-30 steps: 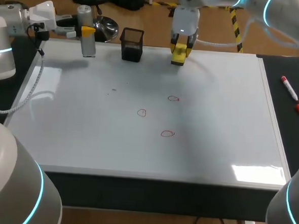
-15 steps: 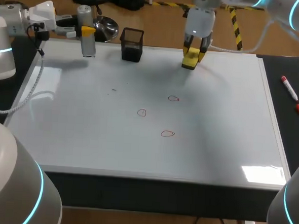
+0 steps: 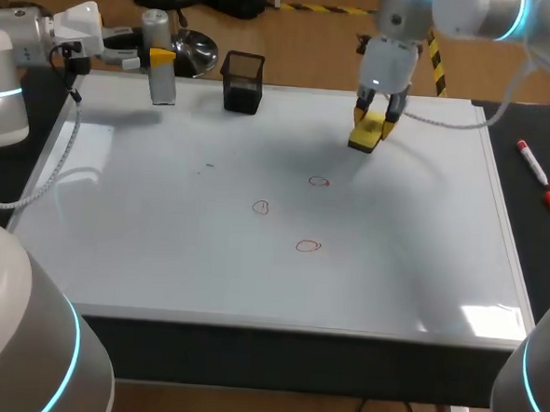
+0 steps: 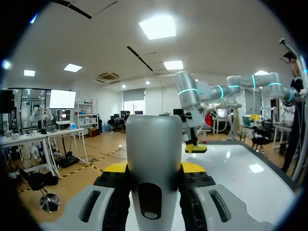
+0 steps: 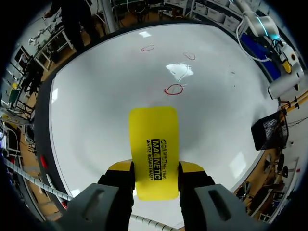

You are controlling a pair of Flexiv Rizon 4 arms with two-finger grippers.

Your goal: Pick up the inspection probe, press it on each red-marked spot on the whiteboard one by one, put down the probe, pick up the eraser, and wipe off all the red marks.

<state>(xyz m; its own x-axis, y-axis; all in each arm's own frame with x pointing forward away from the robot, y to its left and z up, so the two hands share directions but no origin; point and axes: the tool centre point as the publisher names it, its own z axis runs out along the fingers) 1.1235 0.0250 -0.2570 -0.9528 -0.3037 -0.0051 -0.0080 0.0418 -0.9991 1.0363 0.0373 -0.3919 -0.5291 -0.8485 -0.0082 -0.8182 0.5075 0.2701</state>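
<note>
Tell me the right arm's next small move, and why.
Probably carry the yellow eraser, clamped in the right hand above the whiteboard's far part, down onto the nearest red mark. That mark lies just ahead of the eraser, unwiped. The other two red marks are also unwiped.

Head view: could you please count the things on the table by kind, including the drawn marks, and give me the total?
red marks: 3
inspection probe: 1
eraser: 1
black mesh cup: 1
red marker: 1
Total: 7
</note>
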